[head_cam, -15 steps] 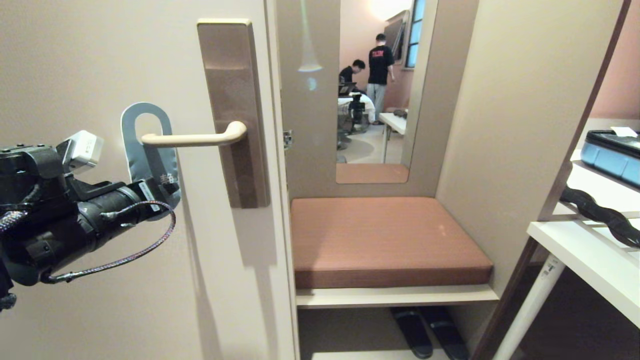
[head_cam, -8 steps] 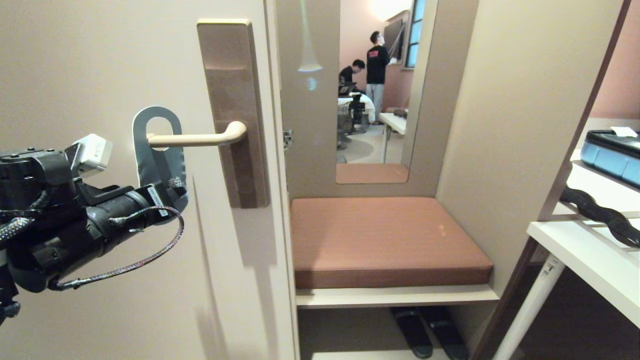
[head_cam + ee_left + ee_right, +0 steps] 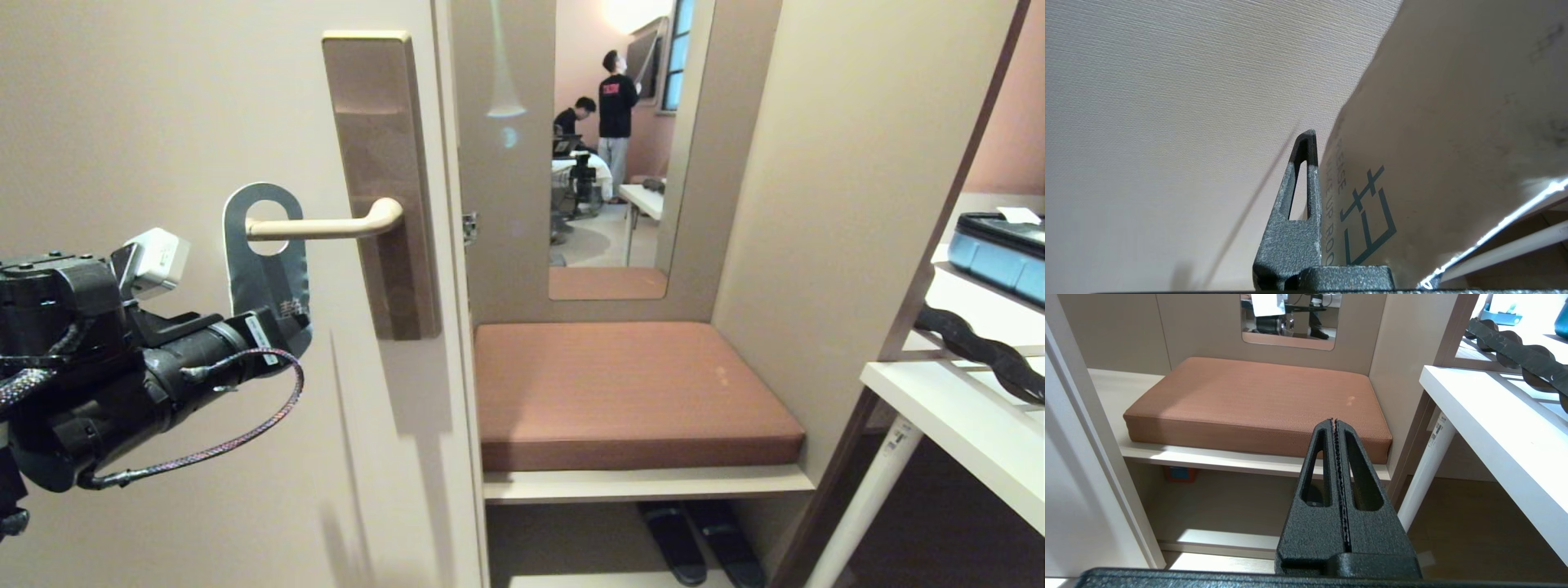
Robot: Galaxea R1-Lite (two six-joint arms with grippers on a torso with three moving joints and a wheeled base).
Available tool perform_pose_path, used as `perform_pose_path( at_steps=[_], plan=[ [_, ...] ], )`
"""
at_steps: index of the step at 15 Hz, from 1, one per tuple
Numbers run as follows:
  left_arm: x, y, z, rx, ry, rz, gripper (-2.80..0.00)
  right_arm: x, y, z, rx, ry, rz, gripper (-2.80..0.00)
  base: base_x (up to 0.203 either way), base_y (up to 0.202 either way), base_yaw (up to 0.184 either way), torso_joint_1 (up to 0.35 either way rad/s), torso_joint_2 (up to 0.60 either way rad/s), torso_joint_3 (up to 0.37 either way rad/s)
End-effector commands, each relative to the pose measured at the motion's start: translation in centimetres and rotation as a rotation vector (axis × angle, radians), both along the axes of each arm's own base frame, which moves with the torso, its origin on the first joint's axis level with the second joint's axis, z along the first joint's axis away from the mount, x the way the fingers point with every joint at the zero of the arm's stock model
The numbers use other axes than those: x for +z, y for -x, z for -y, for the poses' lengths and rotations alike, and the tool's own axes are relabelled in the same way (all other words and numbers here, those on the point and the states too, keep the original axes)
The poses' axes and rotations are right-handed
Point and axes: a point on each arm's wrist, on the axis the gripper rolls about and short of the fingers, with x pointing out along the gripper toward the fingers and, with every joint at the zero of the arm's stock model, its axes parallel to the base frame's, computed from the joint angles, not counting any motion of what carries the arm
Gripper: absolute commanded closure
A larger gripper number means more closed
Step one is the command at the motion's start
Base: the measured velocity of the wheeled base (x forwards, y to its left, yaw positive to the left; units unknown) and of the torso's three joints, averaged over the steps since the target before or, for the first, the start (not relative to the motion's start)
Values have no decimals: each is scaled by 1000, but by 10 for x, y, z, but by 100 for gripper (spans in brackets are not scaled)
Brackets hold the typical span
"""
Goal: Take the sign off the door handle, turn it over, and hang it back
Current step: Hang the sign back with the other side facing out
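We see our left pincer (image 3: 282,327) clamped on the sign's (image 3: 269,269) lower end, its hole ringing the door handle (image 3: 322,227) tip; our right pincer (image 3: 1336,428) sits closed, parked.

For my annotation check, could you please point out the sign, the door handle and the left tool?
sign (image 3: 269,273), head view, blue face below the hole.
door handle (image 3: 326,229), head view, mid-lever.
left tool (image 3: 286,322), head view, tip at sign's lower end.
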Motion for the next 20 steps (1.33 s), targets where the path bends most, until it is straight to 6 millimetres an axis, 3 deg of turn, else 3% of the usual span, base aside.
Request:
perform_pose_path(
  at_steps=[1, 10, 14, 20],
  plan=[
    [0, 1, 6, -11, -1, 2, 0, 0, 0, 0, 0, 2, 0, 0, 0, 0, 0, 0, 0, 0],
    [-4, 2, 21, -50, -11, -10, 0, 0, 0, 0, 0, 0, 0, 0, 0, 0, 0, 0, 0, 0],
    [-9, 2, 39, -34, -44, -23, 0, 0, 0, 0, 1, 0, -1, 0, 0, 0, 0, 0, 0, 0],
    [-11, -4, 43, -16, -54, 7, 0, 0, 0, 0, 1, 0, -1, 0, 0, 0, 0, 0, 0, 0]
  ],
)
